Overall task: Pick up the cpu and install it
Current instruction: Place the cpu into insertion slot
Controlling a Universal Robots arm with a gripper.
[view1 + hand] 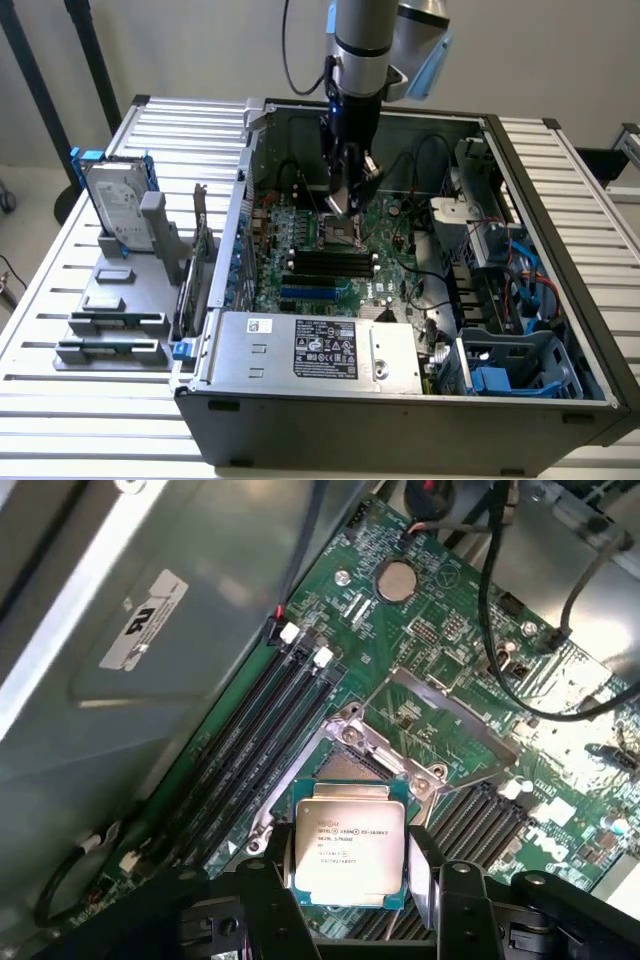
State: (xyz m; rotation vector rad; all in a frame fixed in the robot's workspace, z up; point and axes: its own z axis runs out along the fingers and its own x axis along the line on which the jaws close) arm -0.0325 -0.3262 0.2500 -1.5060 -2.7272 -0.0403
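Read from the exterior view's left to its right, with the wrist view for detail. At the far left, a grey moulded plastic fixture (110,322) carries a large silver hard drive (117,205) in a blue bracket, standing on edge and no part of this job. Next is the open, dark-grey sheet-metal computer case (400,412), with a boxy grey power supply (320,347) bearing a printed label along its near wall. On the case floor lies the green, densely populated motherboard (392,222), ribbed with long black memory slots (265,735). Above its middle hangs my black two-fingered gripper (343,200), clamped by the edges on the cpu (348,848), a small flat square chip with a shiny, printed silver lid and a thin pale-green rim. The pick-up is therefore done. I hold the cpu just over the square, metal-framed socket (345,755), whose hinged steel load plate (440,715) stands open. I judge the chip not yet seated, so the installing is left. At the far right, a grey drive cage (510,355) with blue plastic clips and blue cables ends the row.
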